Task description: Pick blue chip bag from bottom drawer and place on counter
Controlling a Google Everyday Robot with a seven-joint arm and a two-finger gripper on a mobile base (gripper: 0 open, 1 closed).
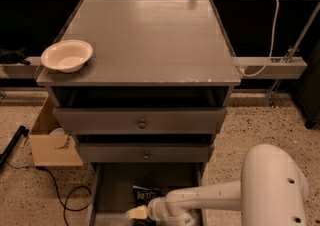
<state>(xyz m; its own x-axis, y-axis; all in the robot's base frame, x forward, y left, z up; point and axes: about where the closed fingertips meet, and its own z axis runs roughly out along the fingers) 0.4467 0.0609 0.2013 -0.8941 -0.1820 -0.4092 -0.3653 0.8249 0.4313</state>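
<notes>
The gripper [135,213] is down inside the bottom drawer [111,190], near its front edge, its pale tip pointing to the left. Whether it is spread or closed cannot be made out. The blue chip bag [148,195] lies on the drawer floor just behind the gripper, dark with white lettering. Whether the two touch cannot be made out. The white arm [210,197] reaches in from the right, over the drawer's right side, from a large rounded white joint [272,190] at the lower right.

The bottom drawer is pulled out. The two upper drawers [142,120], each with a small round knob, are also pulled partly out. The grey worktop [150,35] above carries a white bowl [67,55] at its front left corner. A cardboard box [52,142] stands on the speckled floor left of the cabinet.
</notes>
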